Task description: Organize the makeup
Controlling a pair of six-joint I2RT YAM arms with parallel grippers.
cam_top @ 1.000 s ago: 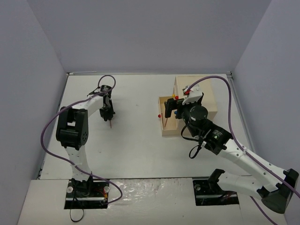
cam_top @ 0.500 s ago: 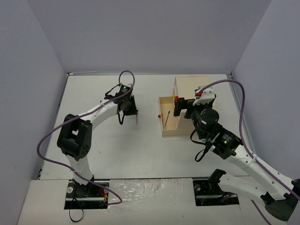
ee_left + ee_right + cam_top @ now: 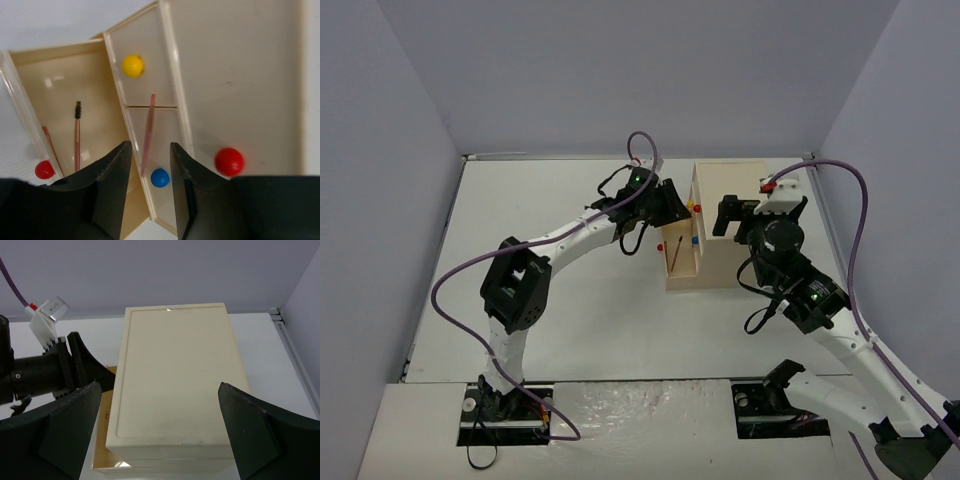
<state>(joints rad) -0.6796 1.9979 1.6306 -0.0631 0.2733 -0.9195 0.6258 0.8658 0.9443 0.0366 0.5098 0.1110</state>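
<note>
Thin pink pencil [image 3: 148,125], slanted at mid-frame, sits loose between the parted left tool [image 3: 150,147]; right tool [image 3: 159,390] gapes wide.

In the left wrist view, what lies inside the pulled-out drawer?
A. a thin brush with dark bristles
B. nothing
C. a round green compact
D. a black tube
A: a thin brush with a dark bristle tip lies in the open drawer, beside a pink pencil.

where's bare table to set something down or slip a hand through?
Free: the wide patch of table left of the left arm, and the strip between the open drawer and the arm bases. Crowded: the drawer box, with the left gripper at its drawers and the right gripper over its top.
</note>
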